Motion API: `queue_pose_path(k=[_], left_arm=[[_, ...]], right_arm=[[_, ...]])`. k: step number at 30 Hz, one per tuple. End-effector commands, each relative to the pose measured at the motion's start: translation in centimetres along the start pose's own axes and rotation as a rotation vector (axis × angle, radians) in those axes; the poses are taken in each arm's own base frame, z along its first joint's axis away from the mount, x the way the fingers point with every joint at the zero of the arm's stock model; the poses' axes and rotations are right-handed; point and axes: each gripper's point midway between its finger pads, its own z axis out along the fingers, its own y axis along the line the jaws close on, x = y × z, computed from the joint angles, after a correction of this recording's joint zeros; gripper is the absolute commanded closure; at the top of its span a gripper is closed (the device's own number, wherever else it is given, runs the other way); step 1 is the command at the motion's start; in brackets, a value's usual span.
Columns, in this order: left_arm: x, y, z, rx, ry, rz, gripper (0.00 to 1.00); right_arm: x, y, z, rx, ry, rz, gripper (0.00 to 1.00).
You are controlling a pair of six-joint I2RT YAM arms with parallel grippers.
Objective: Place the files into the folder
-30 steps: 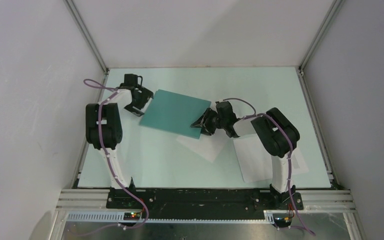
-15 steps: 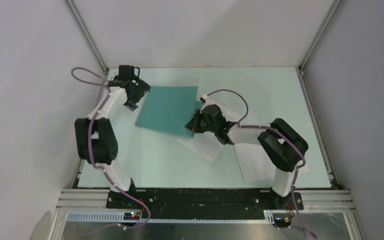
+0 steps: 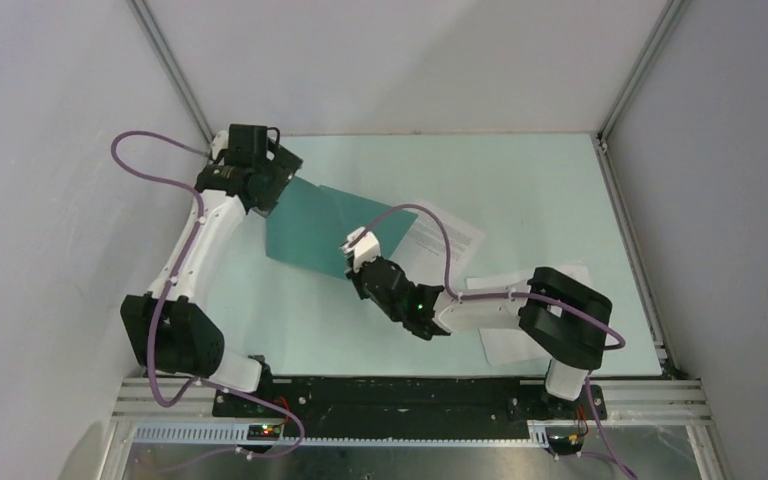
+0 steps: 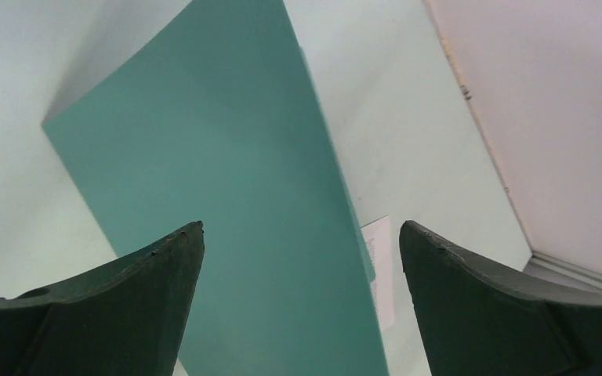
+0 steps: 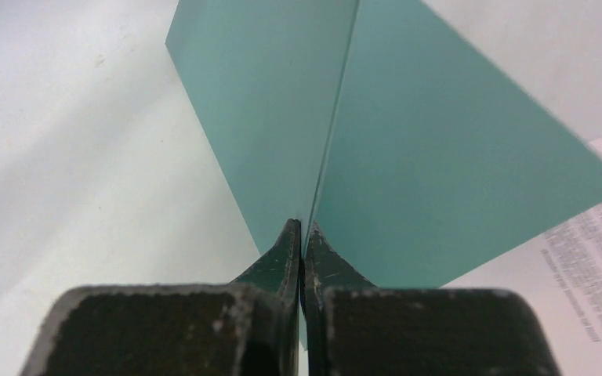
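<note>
The teal-green folder (image 3: 315, 222) lies at the back left of the table, its cover partly raised. My right gripper (image 3: 358, 262) is shut on the cover's near right edge. In the right wrist view the jaws (image 5: 303, 229) pinch that edge, and the folder (image 5: 439, 149) spreads in a V beyond them. My left gripper (image 3: 265, 190) is open over the folder's far left corner; the folder (image 4: 227, 196) shows between its fingers (image 4: 302, 235). One white sheet (image 3: 452, 235) with printed text lies right of the folder. A second sheet (image 3: 508, 342) lies at the near right, partly under the right arm.
The table (image 3: 520, 180) is pale green, with enclosure walls at the left, back and right. A metal frame post (image 3: 175, 85) stands at the back left corner near the left wrist. The right forearm (image 3: 470, 310) stretches low across the middle.
My right gripper has drawn toward the near left with the folder's cover edge pinched, raising it. My left arm has reached further to the back left. The first sheet is now more uncovered, but still partly under the folder.
</note>
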Motion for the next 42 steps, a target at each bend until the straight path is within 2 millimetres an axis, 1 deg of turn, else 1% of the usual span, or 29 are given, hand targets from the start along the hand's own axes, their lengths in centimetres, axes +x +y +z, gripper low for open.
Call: queue_pose_path(k=[1, 5, 7, 11, 12, 13, 14, 16, 17, 18, 19, 20, 21, 22, 23, 24, 25, 26, 28, 32, 33, 34, 35, 37, 38, 39, 40, 41, 42], left_arm=[[0.4, 1.2, -0.9, -0.057, -0.014, -0.022, 0.00], [0.2, 1.3, -2.0, -0.065, -0.020, 0.002, 0.04], [0.4, 1.8, -2.6, -0.073, -0.024, 0.013, 0.12], [1.2, 3.7, -3.4, -0.095, -0.024, 0.027, 0.44], [1.5, 4.3, -3.6, -0.098, -0.023, 0.033, 0.55], [1.6, 4.5, -3.8, -0.097, -0.021, 0.040, 0.60], [1.7, 4.8, -4.0, -0.095, -0.021, 0.048, 0.71], [1.7, 5.1, -4.5, -0.087, -0.028, 0.080, 0.84], [1.8, 5.3, -4.6, -0.085, -0.025, 0.109, 0.88], [1.8, 5.3, -4.8, -0.075, -0.025, 0.123, 0.91], [2.0, 5.1, -4.9, -0.063, -0.014, 0.165, 0.92], [2.1, 4.9, -4.9, -0.051, -0.010, 0.187, 0.93], [2.3, 4.9, -4.8, -0.041, 0.000, 0.241, 0.93], [2.2, 4.7, -4.6, -0.025, -0.004, 0.264, 0.92], [2.3, 4.8, -4.4, -0.021, 0.001, 0.325, 0.91], [2.1, 4.6, -4.2, -0.011, -0.005, 0.360, 0.90], [1.9, 4.9, -4.0, -0.018, -0.010, 0.424, 0.86], [1.8, 4.9, -3.8, -0.014, -0.015, 0.448, 0.84], [1.8, 4.8, -3.4, 0.014, -0.002, 0.513, 0.77], [2.2, 4.8, -3.1, 0.076, 0.022, 0.558, 0.73], [2.5, 5.2, -3.1, 0.086, 0.029, 0.557, 0.73], [2.8, 5.3, -3.1, 0.095, 0.040, 0.556, 0.71], [3.2, 5.8, -3.3, 0.096, 0.045, 0.548, 0.67], [3.6, 6.9, -3.9, 0.093, 0.039, 0.524, 0.61], [3.4, 7.4, -4.1, 0.074, 0.020, 0.496, 0.58], [3.6, 8.4, -4.6, 0.062, 0.011, 0.479, 0.49], [3.3, 9.3, -4.8, 0.029, -0.009, 0.437, 0.47], [3.6, 10.4, -5.3, 0.008, -0.013, 0.418, 0.45], [3.5, 11.1, -5.5, -0.011, -0.026, 0.381, 0.44]], right_arm=[[-2.0, -0.5, -0.7, 0.142, -0.100, -0.248, 1.00], [-1.9, 1.1, -1.3, 0.145, -0.125, -0.353, 1.00], [-1.7, 1.2, -1.4, 0.152, -0.123, -0.366, 1.00], [-1.5, 1.3, -1.7, 0.158, -0.115, -0.365, 1.00], [-1.5, 1.6, -1.9, 0.153, -0.116, -0.366, 0.93], [-1.7, 1.7, -2.2, 0.152, -0.119, -0.365, 0.86], [-1.5, 2.0, -2.5, 0.142, -0.118, -0.367, 0.68], [-1.6, 2.6, -3.3, 0.113, -0.117, -0.345, 0.42], [-2.0, 2.8, -4.1, 0.087, -0.112, -0.334, 0.37], [-1.0, 3.0, -4.8, 0.060, -0.082, -0.317, 0.28], [-1.8, 3.5, -5.7, 0.022, -0.096, -0.268, 0.24], [-0.7, 3.6, -6.4, -0.007, -0.062, -0.273, 0.19], [-1.7, 3.8, -7.3, -0.027, -0.074, -0.213, 0.17], [-0.8, 3.8, -7.9, -0.054, -0.039, -0.208, 0.15], [-1.9, 3.8, -9.0, -0.074, -0.056, -0.140, 0.14], [-0.9, 3.7, -9.6, -0.098, -0.030, -0.131, 0.11], [-2.0, 3.7, -10.5, -0.121, -0.048, -0.076, 0.10], [-1.3, 3.6, -11.0, -0.145, -0.022, -0.068, 0.08], [-2.2, 2.7, -11.7, -0.159, -0.018, -0.012, 0.07], [-2.4, -0.1, -11.0, -0.142, 0.027, 0.078, 0.05], [-2.6, -1.4, -10.3, -0.120, 0.033, 0.130, 0.05], [-2.5, -1.2, -10.2, -0.157, 0.059, 0.158, 0.05], [-2.9, -2.3, -9.5, -0.142, 0.061, 0.213, 0.05], [-3.7, -2.4, -8.8, -0.169, 0.067, 0.274, 0.04], [-2.9, -2.3, -8.2, -0.172, 0.106, 0.280, 0.04], [-4.0, -2.4, -7.6, -0.168, 0.097, 0.304, 0.04], [-2.9, -2.4, -6.8, -0.161, 0.138, 0.307, 0.04], [-3.9, -2.4, -6.2, -0.158, 0.130, 0.318, 0.04], [-2.7, -2.3, -5.3, -0.152, 0.176, 0.322, 0.04]])
